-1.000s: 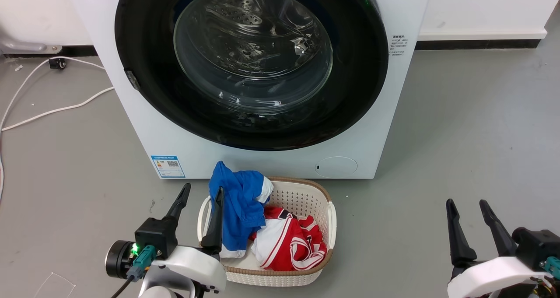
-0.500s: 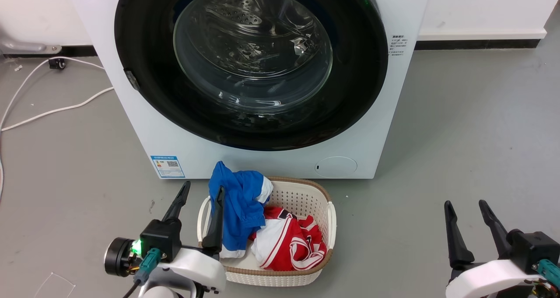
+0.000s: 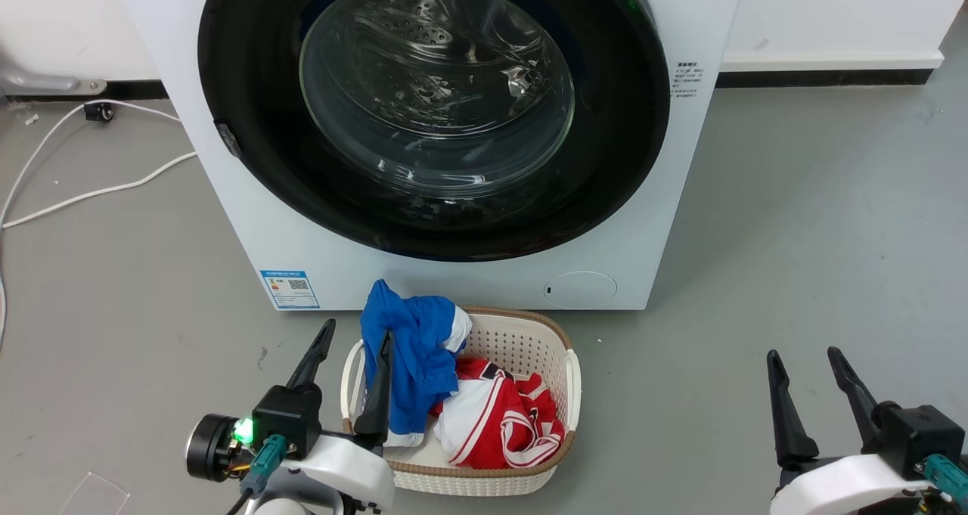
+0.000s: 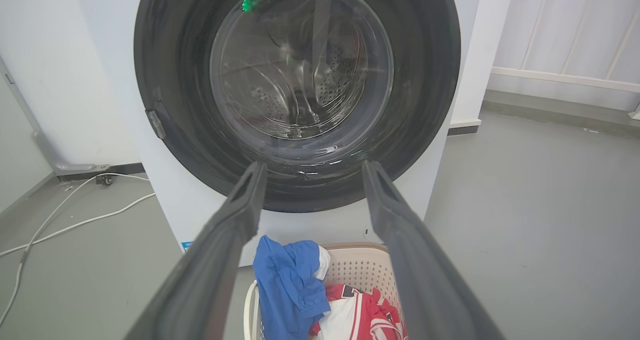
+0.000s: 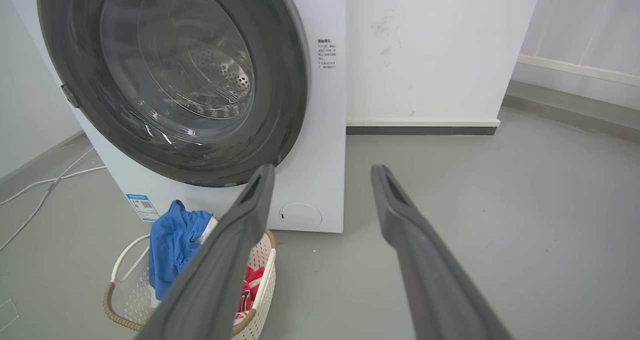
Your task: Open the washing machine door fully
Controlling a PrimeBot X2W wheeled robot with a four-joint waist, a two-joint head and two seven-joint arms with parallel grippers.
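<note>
The washing machine (image 3: 249, 235) is a white front-loader standing straight ahead. Its washing machine door (image 3: 620, 144) is a glossy black ring around a bulging glass window, and it lies shut against the front. The door also appears in the left wrist view (image 4: 170, 105) and the right wrist view (image 5: 285, 80). My left gripper (image 3: 359, 328) is open and empty, low on the left beside the basket, its fingers pointing at the door's bottom edge (image 4: 314, 164). My right gripper (image 3: 802, 352) is open and empty over the floor at the lower right (image 5: 324, 168), well short of the machine.
A white laundry basket (image 3: 529, 314) with blue and red clothes stands on the floor right before the machine, next to my left fingers. White cables (image 3: 91, 193) run over the floor on the left. A white wall with a dark skirting (image 3: 824, 76) stands behind on the right.
Both arms have hardly moved. The door has not moved.
</note>
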